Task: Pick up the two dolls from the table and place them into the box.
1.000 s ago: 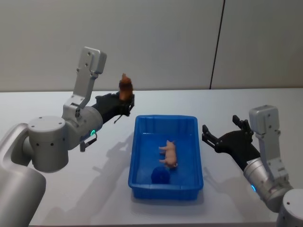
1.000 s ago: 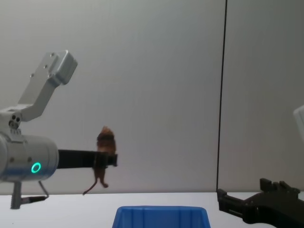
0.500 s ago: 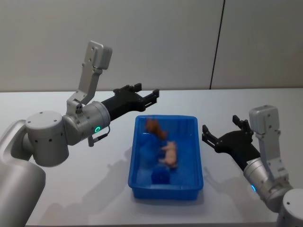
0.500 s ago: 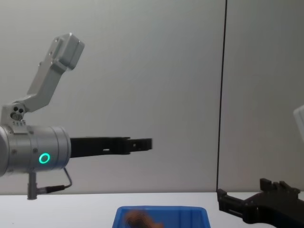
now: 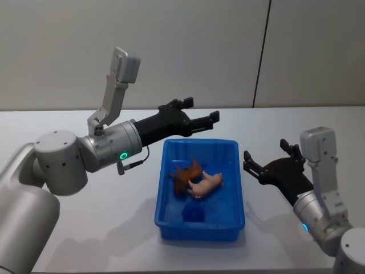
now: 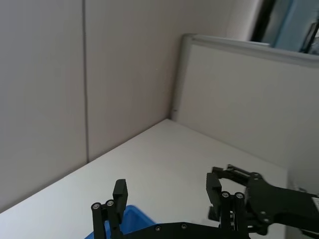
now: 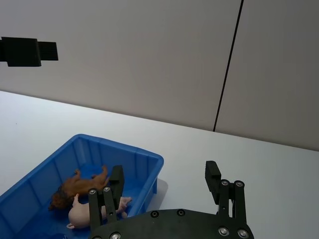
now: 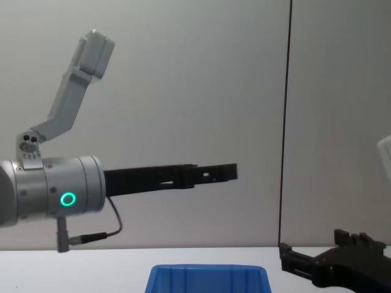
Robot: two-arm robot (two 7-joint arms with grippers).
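White flat tabletop (image 5: 85,240) runs wide under everything, bare at its near edge.

Bright blue plastic rectangular bin (image 5: 167,212) with thick rim and rounded corners sits near table centre, long axis running away from the robot. The chest view catches its far rim (image 8: 208,269) at the lower edge.

Two dolls lie inside the bin on its floor. The brown furry animal doll (image 5: 186,172) lies on its side, toward 10 o'clock of the bin's middle. The pale pink pig-shaped doll (image 5: 206,183) lies just beside it at about 4 o'clock of the brown one, the two touching or nearly so; cannot tell which. The right wrist view shows the same pair: brown doll (image 7: 79,185) with pink doll (image 7: 84,214) pressed close against it, both within the blue walls (image 7: 142,159).

A dark blue round patch (image 5: 193,212) marks the bin floor, at 6 o'clock of the dolls.

Left gripper (image 5: 201,116), black, is stretched out above the bin's far rim, at 12 o'clock of the dolls and well above them. Fingers spread apart, nothing between them: released. In the chest view it reaches level across the wall (image 8: 229,172), high above the bin. Its own wrist view shows the two finger pads (image 6: 119,190) parted.

Right gripper (image 5: 272,159), black, hangs over bare table at 3 o'clock of the bin, apart from it. Fingers splayed wide, empty. In its wrist view the pads (image 7: 213,175) stand well apart.
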